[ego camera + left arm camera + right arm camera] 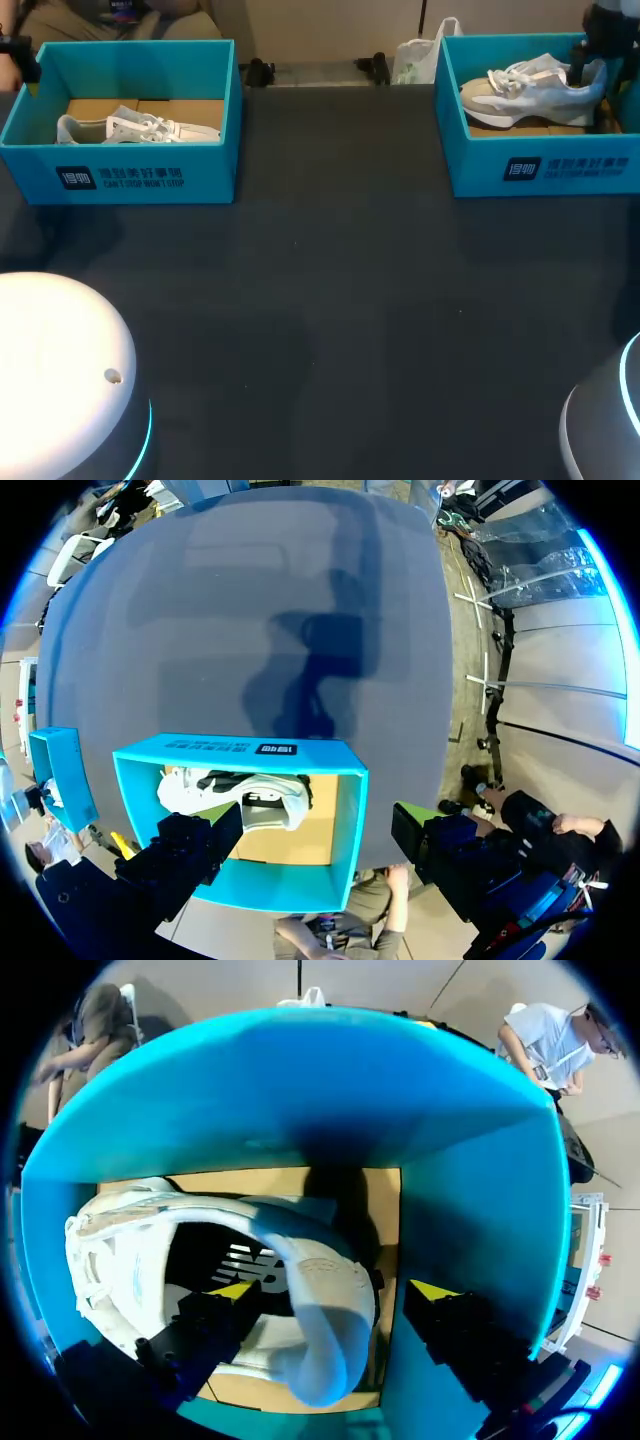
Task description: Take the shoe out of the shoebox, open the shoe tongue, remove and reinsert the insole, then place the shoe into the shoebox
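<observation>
Right pincer (pixel 332 1290) open astride shoe (pixel 150 1260) heel inside shoebox (pixel 300 1090).

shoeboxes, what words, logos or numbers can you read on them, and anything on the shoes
left shoebox, front wall: a dark square logo, a row of characters and a smaller line under it; the logo reads 得物, the smaller line CAN'T STOP WON'T STOP.
right shoebox, front wall: the same print.
shoe in the right shoebox: a white mark on the dark insole, partly hidden; it looks like the New Balance logo.
No numbers can be made out.
</observation>
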### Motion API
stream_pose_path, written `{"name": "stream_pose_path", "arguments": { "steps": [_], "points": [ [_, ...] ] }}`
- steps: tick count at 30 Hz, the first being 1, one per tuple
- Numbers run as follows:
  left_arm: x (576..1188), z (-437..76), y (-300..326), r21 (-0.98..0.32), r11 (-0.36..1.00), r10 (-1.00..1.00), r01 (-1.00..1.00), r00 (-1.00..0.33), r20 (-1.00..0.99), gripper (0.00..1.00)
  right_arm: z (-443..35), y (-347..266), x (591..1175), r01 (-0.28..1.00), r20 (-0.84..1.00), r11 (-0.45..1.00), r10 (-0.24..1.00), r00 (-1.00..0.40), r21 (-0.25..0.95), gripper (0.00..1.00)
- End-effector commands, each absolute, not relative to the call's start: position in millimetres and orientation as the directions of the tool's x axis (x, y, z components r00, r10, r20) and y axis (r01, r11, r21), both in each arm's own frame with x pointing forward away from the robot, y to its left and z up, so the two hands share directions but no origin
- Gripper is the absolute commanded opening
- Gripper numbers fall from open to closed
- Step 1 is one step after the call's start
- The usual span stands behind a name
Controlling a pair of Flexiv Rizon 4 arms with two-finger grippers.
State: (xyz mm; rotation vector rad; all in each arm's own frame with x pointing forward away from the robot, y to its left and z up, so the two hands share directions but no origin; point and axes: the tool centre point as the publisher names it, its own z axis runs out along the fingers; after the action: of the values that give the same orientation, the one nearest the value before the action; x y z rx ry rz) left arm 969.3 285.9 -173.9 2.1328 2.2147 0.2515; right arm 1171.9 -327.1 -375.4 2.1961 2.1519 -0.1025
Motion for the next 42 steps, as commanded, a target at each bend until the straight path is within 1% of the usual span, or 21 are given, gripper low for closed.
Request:
{"name": "stream_pose_path", "arguments": {
  "steps": [1,5,6,11,12,14,15,16,18,19,20,21,31,42],
  "points": [
    [967.8,-174.1,285.7,0.159,0.031,0.996,0.987,-0.043,0.074,1.0,-383.3,-330.8,1182.5,0.999,-0.081,-0.026,0.996,0.023,-0.043,0.98],
    [967.8,-174.1,285.7,0.159,0.031,0.996,0.987,-0.043,0.074,1.0,-386.8,-329.5,1181.8,0.998,-0.069,-0.039,0.997,0.035,-0.052,0.95],
    [967.8,-174.1,285.7,0.159,0.031,0.996,0.987,-0.043,0.074,1.0,-387.4,-329.4,1181.8,0.998,-0.067,-0.04,0.997,0.036,-0.053,0.91],
    [967.8,-174.1,285.7,0.159,0.031,0.996,0.987,-0.043,0.074,1.0,-390.7,-326.8,1182.5,0.997,-0.052,-0.05,0.998,0.047,-0.06,0.78],
    [967.8,-174.1,285.7,0.159,0.031,0.996,0.987,-0.043,0.074,1.0,-391.5,-325.9,1182.7,0.997,-0.049,-0.051,0.998,0.048,-0.061,0.73],
    [967.8,-174.1,285.7,0.159,0.031,0.996,0.987,-0.043,0.074,1.0,-392.4,-324.7,1182.8,0.996,-0.047,-0.054,0.998,0.051,-0.064,0.56],
    [967.8,-174.1,285.7,0.159,0.031,0.996,0.987,-0.043,0.074,1.0,-393.0,-324.2,1182.7,0.996,-0.045,-0.056,0.998,0.053,-0.066,0.49],
    [967.8,-174.1,285.7,0.159,0.031,0.996,0.987,-0.043,0.074,1.0,-393.6,-323.8,1182.6,0.996,-0.043,-0.059,0.998,0.056,-0.068,0.45],
    [967.8,-174.1,285.7,0.159,0.031,0.996,0.987,-0.043,0.074,1.0,-394.6,-323.2,1182.7,0.995,-0.044,-0.065,0.997,0.062,-0.073,0.3],
    [967.8,-174.1,285.7,0.159,0.031,0.996,0.987,-0.043,0.074,1.0,-394.7,-323.1,1182.6,0.995,-0.046,-0.073,0.997,0.069,-0.073,0.2],
    [967.8,-174.1,285.7,0.159,0.031,0.996,0.987,-0.043,0.074,1.0,-394.7,-323.2,1182.5,0.994,-0.05,-0.077,0.996,0.074,-0.072,0.07],
    [967.8,-174.1,285.7,0.159,0.031,0.996,0.987,-0.043,0.074,1.0,-393.9,-323.6,1182.1,0.994,-0.053,-0.081,0.996,0.077,-0.07,0.0],
    [967.8,-174.1,285.7,0.159,0.031,0.996,0.987,-0.043,0.074,1.0,-378.6,-328.0,1178.2,0.992,-0.089,-0.119,0.989,0.115,-0.05,0.0],
    [967.8,-174.1,285.7,0.159,0.031,0.996,0.987,-0.043,0.074,1.0,-339.4,-333.3,1172.1,0.991,-0.11,-0.133,0.985,0.134,0.016,0.0]
  ]
}}
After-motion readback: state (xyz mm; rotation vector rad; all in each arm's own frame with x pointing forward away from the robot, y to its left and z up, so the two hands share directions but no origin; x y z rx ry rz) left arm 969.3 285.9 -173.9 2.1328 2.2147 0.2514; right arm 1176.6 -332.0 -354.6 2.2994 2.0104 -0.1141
